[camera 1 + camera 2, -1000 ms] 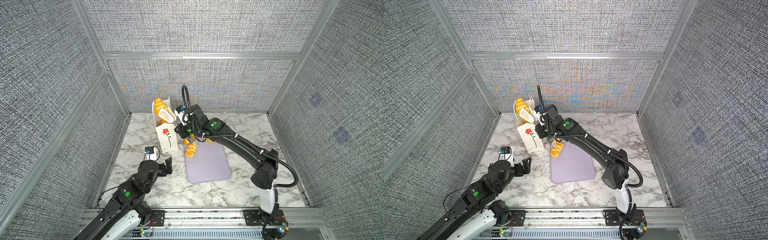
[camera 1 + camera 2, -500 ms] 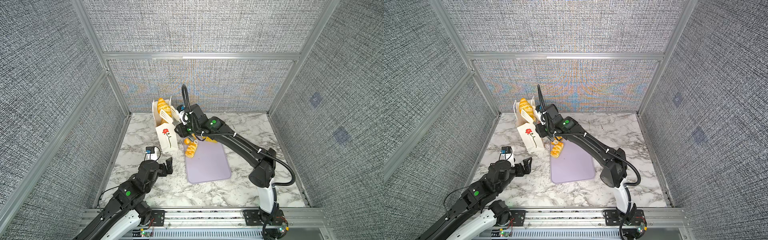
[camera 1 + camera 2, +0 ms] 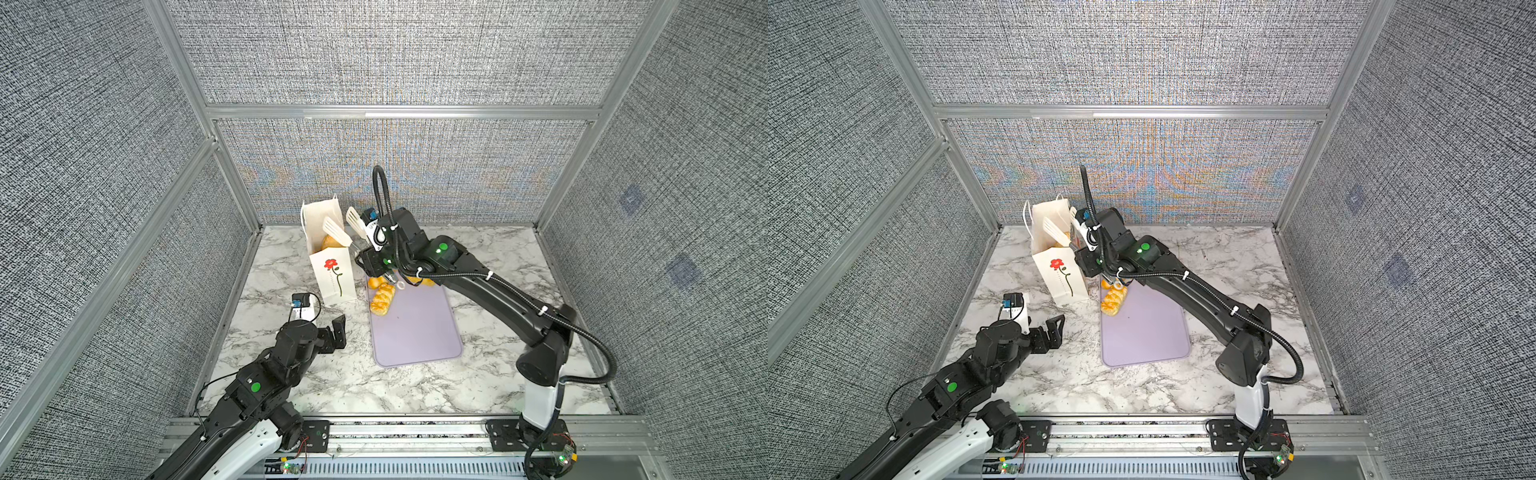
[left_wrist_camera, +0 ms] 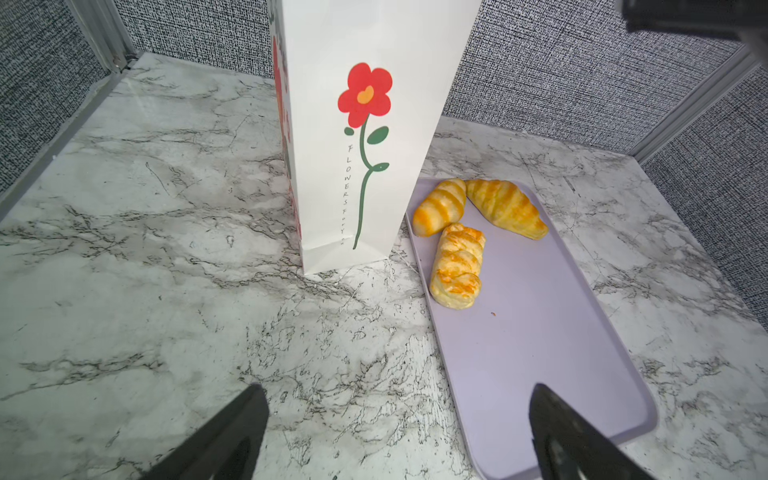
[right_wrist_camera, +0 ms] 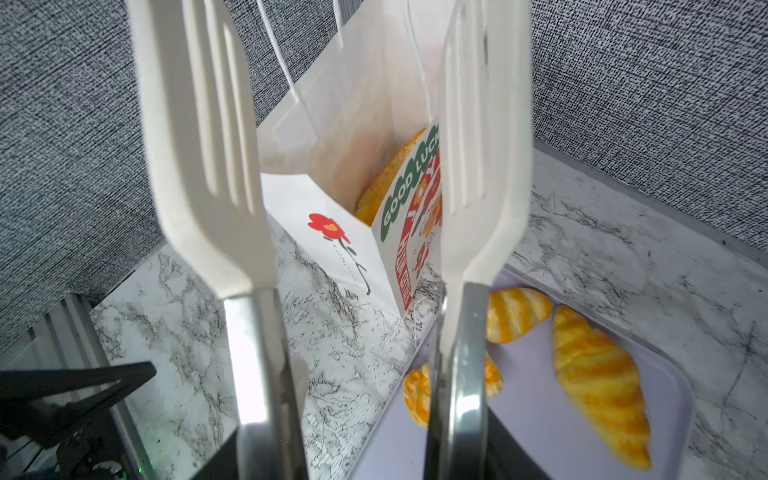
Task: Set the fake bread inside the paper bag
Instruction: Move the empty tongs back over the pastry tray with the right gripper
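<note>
Low inside the tall white paper gift bag (image 3: 332, 274) with the red flower print, one glossy golden toy pastry (image 5: 390, 178), below and clear of the long white slotted paddle fingers (image 5: 199, 145) of the right gripper (image 3: 340, 215). Fingers parted, nothing between them, up at the bag's open mouth. Just beside the bag's foot, on a flat lavender tray (image 4: 540, 353): a striped golden croissant (image 4: 505, 208), a short striped roll (image 4: 442, 205) and a braided roll (image 4: 457, 266). Nearer the front, above the grey-veined marble table (image 4: 145, 249), left gripper (image 4: 397, 390) spread wide and empty.
</note>
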